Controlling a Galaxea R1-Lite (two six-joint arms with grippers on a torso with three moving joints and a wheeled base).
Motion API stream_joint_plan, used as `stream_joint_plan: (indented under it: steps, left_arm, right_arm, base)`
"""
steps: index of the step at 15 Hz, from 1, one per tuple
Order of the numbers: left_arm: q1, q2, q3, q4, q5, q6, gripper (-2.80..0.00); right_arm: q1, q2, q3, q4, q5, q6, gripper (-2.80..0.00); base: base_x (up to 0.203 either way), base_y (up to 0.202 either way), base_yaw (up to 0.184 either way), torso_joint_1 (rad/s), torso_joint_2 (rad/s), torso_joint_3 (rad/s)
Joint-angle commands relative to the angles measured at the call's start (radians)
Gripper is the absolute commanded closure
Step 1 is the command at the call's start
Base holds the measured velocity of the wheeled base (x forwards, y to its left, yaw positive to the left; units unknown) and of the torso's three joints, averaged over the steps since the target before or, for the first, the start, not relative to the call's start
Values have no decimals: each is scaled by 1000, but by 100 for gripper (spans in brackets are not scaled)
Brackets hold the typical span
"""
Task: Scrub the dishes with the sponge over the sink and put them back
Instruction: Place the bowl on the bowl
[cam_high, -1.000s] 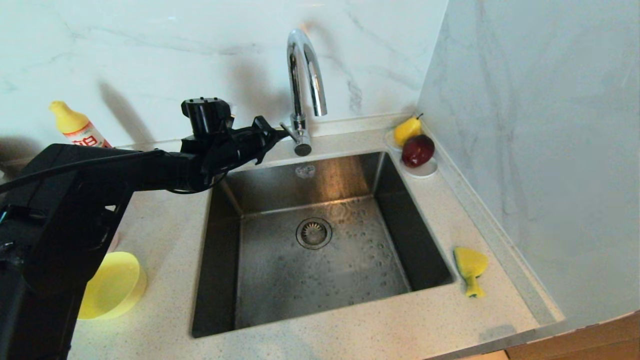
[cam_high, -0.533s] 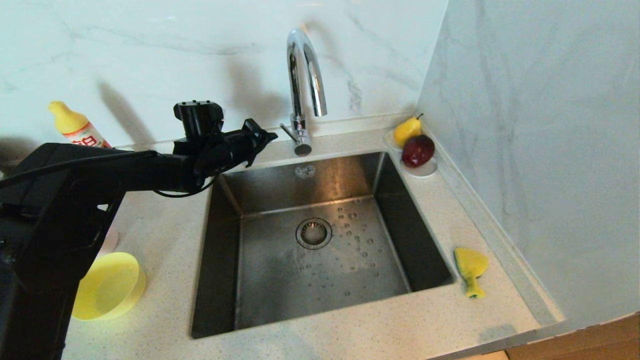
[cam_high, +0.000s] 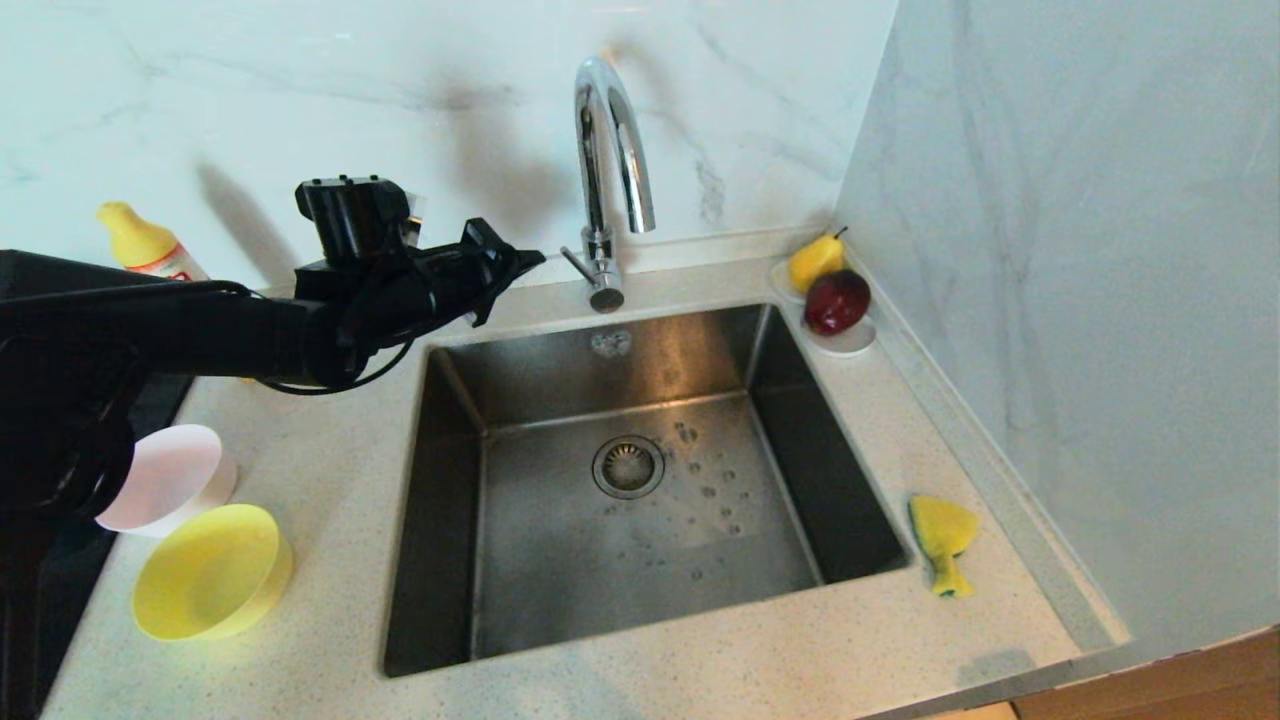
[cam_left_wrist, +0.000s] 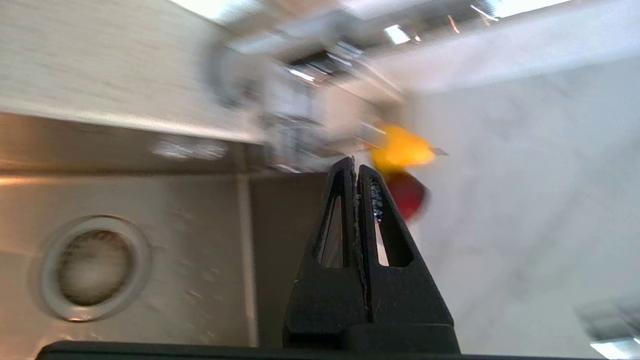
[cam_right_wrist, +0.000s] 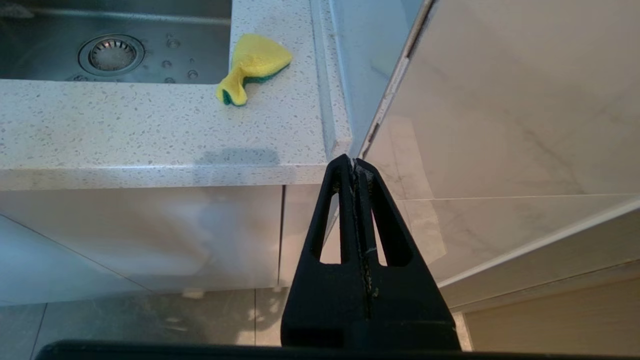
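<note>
My left fingers (cam_high: 528, 262) are clenched on nothing, hanging upper left of the frame beside the tap (cam_high: 610, 180). The sponge (cam_high: 940, 540) lies at lower right on the table (cam_high: 330, 470), the pink bowl (cam_high: 170, 478) and yellow bowl (cam_high: 210, 570) at lower left, the sink (cam_high: 640, 560) between. My right fingers (cam_right_wrist: 356, 167) are clenched too, parked above the table edge. I judge scrubbing hasn't started; next I need a bowl and that sponge.
</note>
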Motion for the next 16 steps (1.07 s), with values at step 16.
stream_joint_plan:
  steps: [16]
  left_arm:
    - [-75,196,-237,8,82,5,0]
  right_arm:
    - [0,-1,0,0,1,-1,0]
  base:
    - [0,0,0,0,0,0]
